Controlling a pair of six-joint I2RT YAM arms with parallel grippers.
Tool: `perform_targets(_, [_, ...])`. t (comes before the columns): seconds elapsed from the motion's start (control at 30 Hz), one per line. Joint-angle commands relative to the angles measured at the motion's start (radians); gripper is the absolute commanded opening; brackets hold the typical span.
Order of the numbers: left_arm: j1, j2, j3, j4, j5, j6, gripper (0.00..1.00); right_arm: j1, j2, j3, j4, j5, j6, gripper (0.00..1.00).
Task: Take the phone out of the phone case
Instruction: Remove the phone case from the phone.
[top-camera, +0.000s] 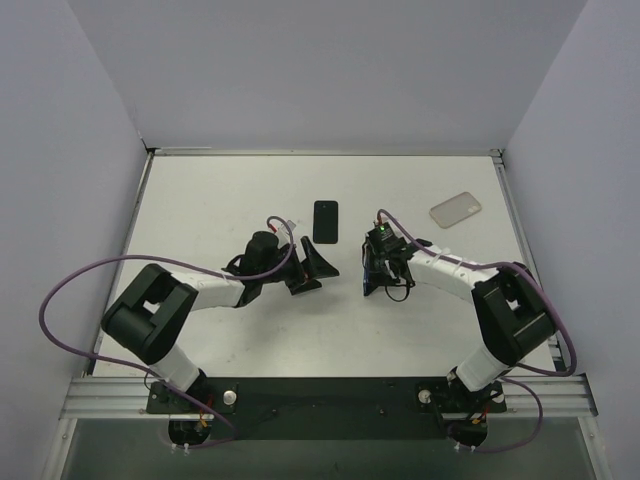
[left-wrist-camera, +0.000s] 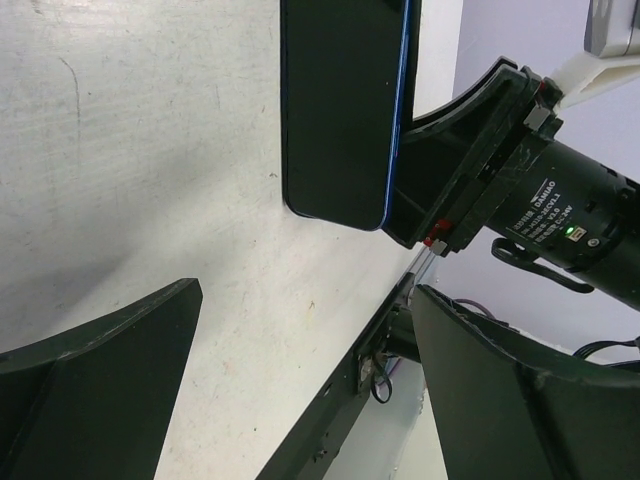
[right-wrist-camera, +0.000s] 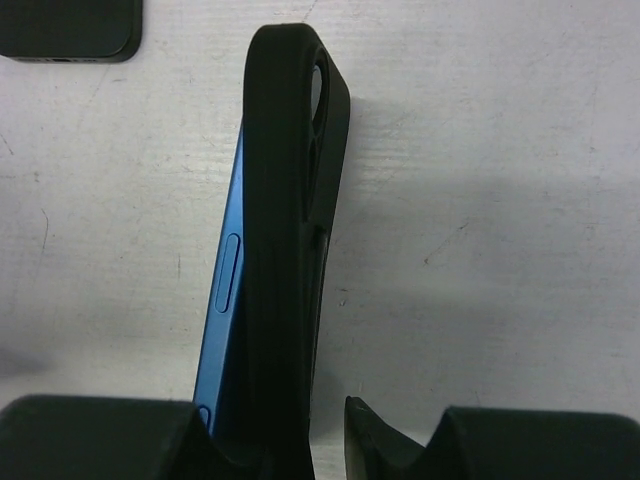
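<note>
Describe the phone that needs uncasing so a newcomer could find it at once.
Look to the table's middle, where the right gripper clamps something on edge. That is the blue phone, one side showing beside its black case. The dark slab and clear case beyond lie flat, untouched.

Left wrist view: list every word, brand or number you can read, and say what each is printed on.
"DAMIAO": white print on the black motor of the right arm.
The finer lines of print beside it: too small to read.
Phone and case: no text shows on either.
</note>
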Motion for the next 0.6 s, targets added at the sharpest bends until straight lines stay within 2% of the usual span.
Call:
perform_targets(0.0, [-0.034, 0.026, 0.077, 0.002, -0.020, 0.038, 0.97, -0.016, 0.190, -0.069, 0.086, -0.062, 0.026, 0.22])
perform_targets(0.07, [-0.070, 0.026, 0.099, -0.053, -0.037, 0.078, 0.98, -0.019, 0.195, -0.078, 0.093, -0.074, 0.026, 0.17])
perform_targets(0.1, [-0.081, 0.026, 0.125, -0.076, -0.063, 0.096, 0.97, -0.019, 0.194, -0.081, 0.098, -0.084, 0.026, 0.12])
perform_targets(0.13, [-0.093, 0.027, 0.133, -0.095, -0.077, 0.113, 0.97, -0.020, 0.186, -0.087, 0.098, -0.087, 0.025, 0.00])
perform_targets(0.37, [-0.167, 0.013, 0.162, -0.141, -0.212, 0.217, 0.98, -0.022, 0.163, -0.052, 0.077, -0.182, 0.003, 0.00])
perform_targets(0.57, [-0.167, -0.056, 0.130, -0.170, -0.276, 0.233, 0.97, 0.032, 0.128, 0.005, -0.060, -0.148, -0.035, 0.00])
